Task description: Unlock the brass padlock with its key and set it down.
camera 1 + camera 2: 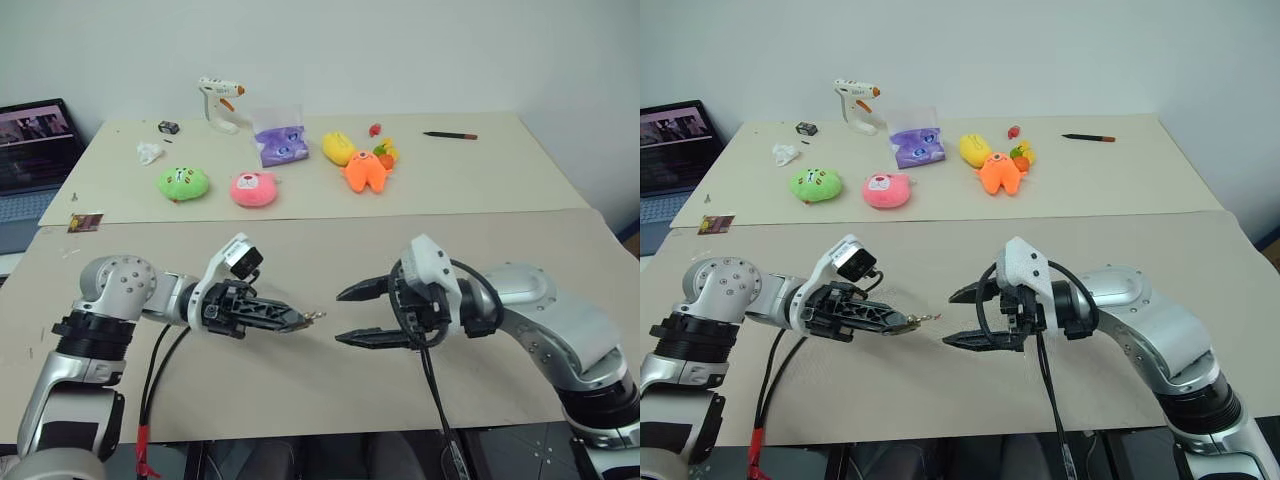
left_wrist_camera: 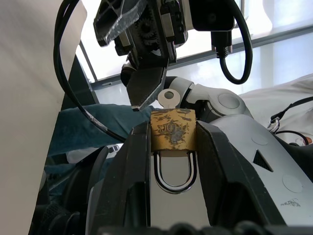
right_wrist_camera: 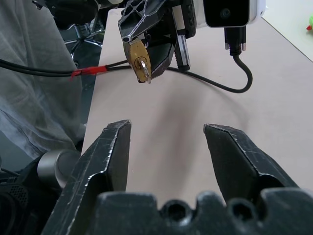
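Clamped between the two black fingers of the left gripper [image 1: 296,320], the brass padlock [image 2: 172,129] sits nearest of all in the left wrist view, its scratched gold body squeezed from both sides and its silvery shackle [image 2: 175,171] closed, pointing back toward the wrist. From where I stand the key [image 2: 168,98] is seated in the lock's outer face, its round silver bow sticking out beyond the fingertips. In the right wrist view the same padlock [image 3: 139,60] hangs at the tip of the left gripper with the key [image 3: 143,66] poking out of it toward the other arm.

Facing it, the right gripper [image 1: 347,315] has its two fingers spread wide apart, holding nothing, its tips just short of the key and not touching it. Both grippers hover above the near half of the desk [image 1: 300,400], roughly midway between its left and right edges, pointing at each other.

Further out, toward the far edge of the desk, lie a green plush toy [image 1: 182,183], a pink plush toy [image 1: 253,189], an orange plush toy [image 1: 365,171] and a yellow one [image 1: 337,147], with a purple bag [image 1: 280,140] between the pink and the yellow. A white glue gun [image 1: 220,103] stands nearer the far left corner, and a dark pen [image 1: 450,135] lies toward the far right corner. An open laptop [image 1: 35,150] sits beyond the desk's left edge.
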You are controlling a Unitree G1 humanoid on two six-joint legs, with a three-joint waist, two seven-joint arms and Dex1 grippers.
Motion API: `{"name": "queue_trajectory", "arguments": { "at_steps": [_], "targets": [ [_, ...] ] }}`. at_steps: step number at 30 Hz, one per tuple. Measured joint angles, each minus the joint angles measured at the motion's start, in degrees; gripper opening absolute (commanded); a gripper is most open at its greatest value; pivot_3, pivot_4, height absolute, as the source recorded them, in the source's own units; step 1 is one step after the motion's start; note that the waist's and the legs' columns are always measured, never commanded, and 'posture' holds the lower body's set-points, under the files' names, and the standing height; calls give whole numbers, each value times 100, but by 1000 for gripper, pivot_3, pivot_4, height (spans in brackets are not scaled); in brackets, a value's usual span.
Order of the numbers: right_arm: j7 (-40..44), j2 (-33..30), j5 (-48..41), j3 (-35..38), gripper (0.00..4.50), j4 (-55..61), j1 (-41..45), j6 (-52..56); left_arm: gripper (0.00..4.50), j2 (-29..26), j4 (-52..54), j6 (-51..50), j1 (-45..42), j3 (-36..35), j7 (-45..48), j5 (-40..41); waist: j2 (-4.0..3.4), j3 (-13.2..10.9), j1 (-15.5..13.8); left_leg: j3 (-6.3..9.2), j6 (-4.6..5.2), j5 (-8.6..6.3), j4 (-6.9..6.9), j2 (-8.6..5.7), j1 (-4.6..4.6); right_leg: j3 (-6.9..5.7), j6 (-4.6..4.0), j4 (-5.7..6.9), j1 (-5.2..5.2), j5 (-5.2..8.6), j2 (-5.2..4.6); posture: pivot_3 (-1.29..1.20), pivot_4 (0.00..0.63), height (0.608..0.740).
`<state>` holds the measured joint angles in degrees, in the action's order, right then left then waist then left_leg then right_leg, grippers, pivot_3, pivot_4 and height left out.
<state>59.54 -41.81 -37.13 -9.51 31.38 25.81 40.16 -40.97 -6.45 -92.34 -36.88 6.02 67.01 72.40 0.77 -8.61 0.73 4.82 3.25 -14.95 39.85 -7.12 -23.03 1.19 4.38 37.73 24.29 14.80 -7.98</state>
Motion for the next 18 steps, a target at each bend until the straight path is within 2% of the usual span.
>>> {"name": "queue_trajectory", "arguments": {
  "at_steps": [5,9,18],
  "targets": [
    [13,28,-17,1,3089,-52,66,4,811,11,27,0,0,9,-117,111,0,0,-1,0,0,0,-1,0,0,0,0,-1,1,0,0,0,150,740],
    [2,80,-190,3,2037,-50,241,147,811,46,44,0,0,13,-174,183,0,0,0,0,0,0,-1,0,0,0,0,-2,0,0,0,0,150,740],
    [-109,80,-524,85,2037,-7,331,416,811,63,66,0,1,18,-199,171,0,0,-2,0,0,0,-2,0,-1,0,0,-4,1,0,-1,0,150,740]
  ]
}}
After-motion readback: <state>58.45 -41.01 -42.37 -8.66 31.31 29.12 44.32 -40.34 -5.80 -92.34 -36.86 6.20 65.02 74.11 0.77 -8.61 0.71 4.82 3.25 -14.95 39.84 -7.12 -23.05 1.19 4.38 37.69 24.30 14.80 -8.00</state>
